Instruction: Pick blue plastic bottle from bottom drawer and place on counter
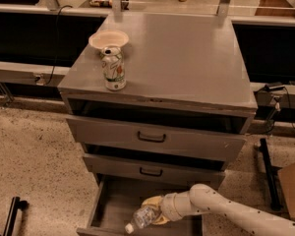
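The blue plastic bottle (143,216), clear with a white cap pointing lower left, lies tilted over the floor of the open bottom drawer (113,203) at the bottom of the camera view. My gripper (155,213), with yellowish fingers, reaches in from the right on a white arm and is shut on the bottle's rear end. The counter (187,58) is the broad grey cabinet top above.
A white-and-green printed can (113,69) and a white bowl (108,39) stand on the counter's left side. Two closed-looking grey drawer fronts with black handles (151,137) sit above the open drawer. A black stand (270,173) is on the floor at right.
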`<action>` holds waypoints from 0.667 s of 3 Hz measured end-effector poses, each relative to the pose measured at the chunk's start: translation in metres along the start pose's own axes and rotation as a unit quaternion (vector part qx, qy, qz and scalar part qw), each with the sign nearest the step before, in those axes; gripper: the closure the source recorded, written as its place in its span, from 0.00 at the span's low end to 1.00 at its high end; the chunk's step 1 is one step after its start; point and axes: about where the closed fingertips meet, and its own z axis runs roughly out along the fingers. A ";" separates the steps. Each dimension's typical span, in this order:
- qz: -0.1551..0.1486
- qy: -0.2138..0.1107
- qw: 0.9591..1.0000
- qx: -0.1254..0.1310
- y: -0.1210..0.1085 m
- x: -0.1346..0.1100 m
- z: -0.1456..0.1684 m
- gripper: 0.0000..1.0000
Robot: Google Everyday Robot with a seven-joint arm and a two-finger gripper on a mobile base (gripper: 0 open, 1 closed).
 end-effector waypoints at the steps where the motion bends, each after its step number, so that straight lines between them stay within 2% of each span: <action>1: -0.025 -0.010 0.999 0.042 -0.019 -0.022 -0.032 1.00; 2: -0.055 -0.040 0.990 0.121 -0.048 -0.043 -0.077 1.00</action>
